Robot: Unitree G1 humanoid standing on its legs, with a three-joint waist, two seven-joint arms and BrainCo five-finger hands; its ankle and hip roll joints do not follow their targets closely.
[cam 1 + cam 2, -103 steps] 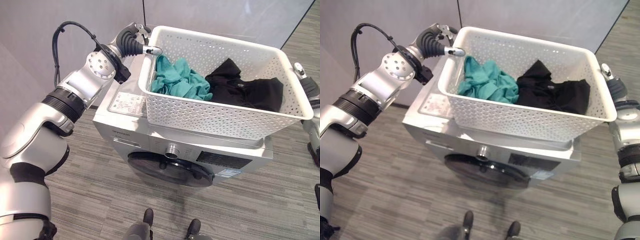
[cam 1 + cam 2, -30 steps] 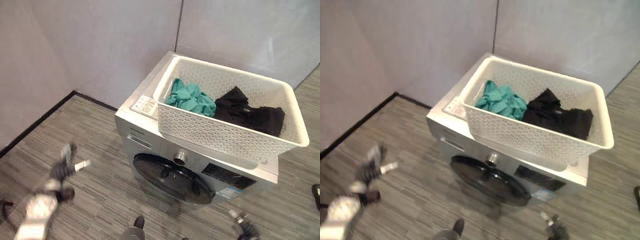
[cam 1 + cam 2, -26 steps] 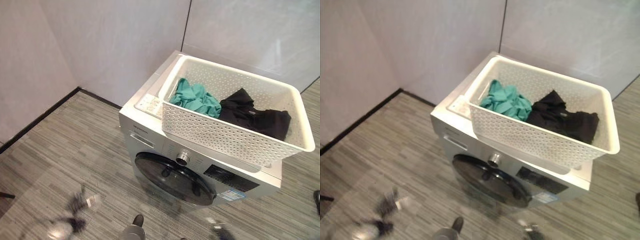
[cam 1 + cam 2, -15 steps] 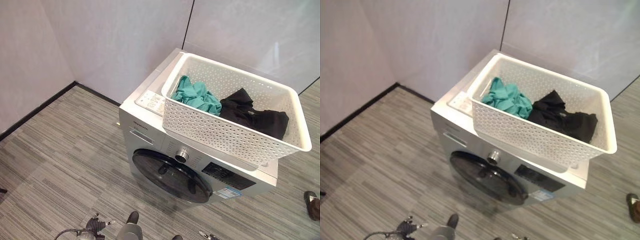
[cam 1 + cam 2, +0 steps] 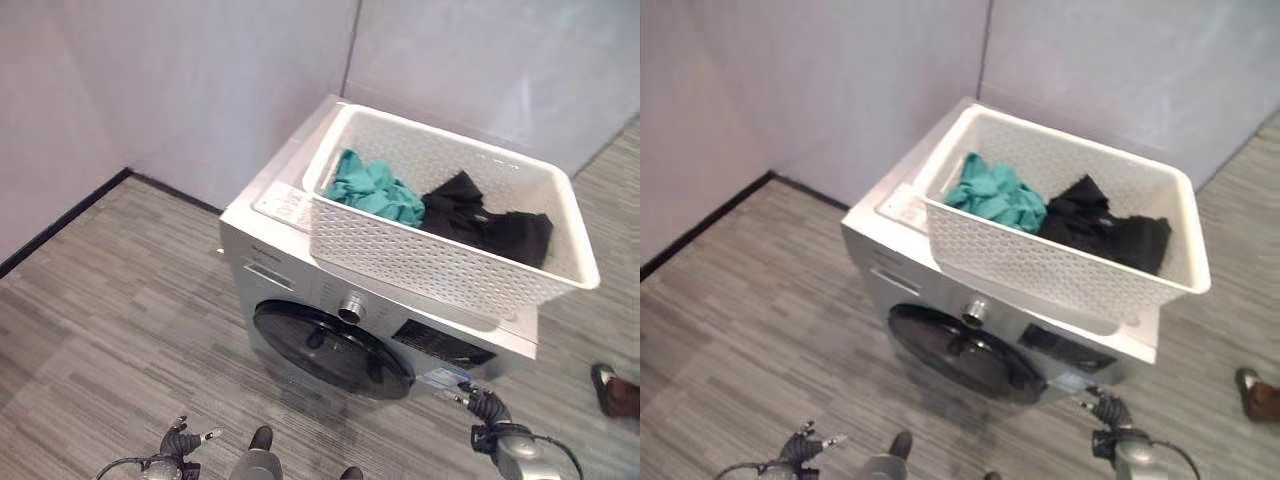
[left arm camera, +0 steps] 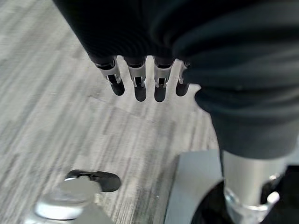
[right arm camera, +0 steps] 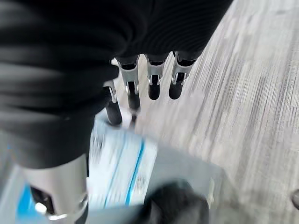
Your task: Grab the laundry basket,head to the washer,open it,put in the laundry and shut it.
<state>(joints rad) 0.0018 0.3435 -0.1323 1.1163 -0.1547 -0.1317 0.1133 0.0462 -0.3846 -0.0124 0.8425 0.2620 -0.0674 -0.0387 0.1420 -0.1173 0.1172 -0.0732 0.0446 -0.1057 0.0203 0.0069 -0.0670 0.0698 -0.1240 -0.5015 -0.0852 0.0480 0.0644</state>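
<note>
Grey wood-grain flooring (image 5: 110, 300) runs up to pale wall panels (image 5: 200, 80) that meet in a corner behind a silver front-loading washer (image 5: 300, 290), whose dark round door (image 5: 330, 350) is closed. From the head cameras, a white perforated laundry basket (image 5: 440, 270) sits on the washer's top, holding a crumpled teal garment (image 5: 372, 190) at the left end and a black garment (image 5: 490, 225) at the right; someone's shoe (image 5: 612, 390) shows at the right edge of the floor. Both hands hang low, well below the basket and apart from it: the left hand (image 5: 180, 442) well above the floor in front of the washer, the right hand (image 5: 487, 408) just off the washer's lower right corner. Each wrist camera adds the fingers themselves: the left hand's fingers (image 6: 140, 84) extend straight over bare floor, holding nothing, and the right hand's fingers (image 7: 156, 79) likewise hang straight and empty, above a blue-and-white label (image 7: 119, 172) on the washer's front.
</note>
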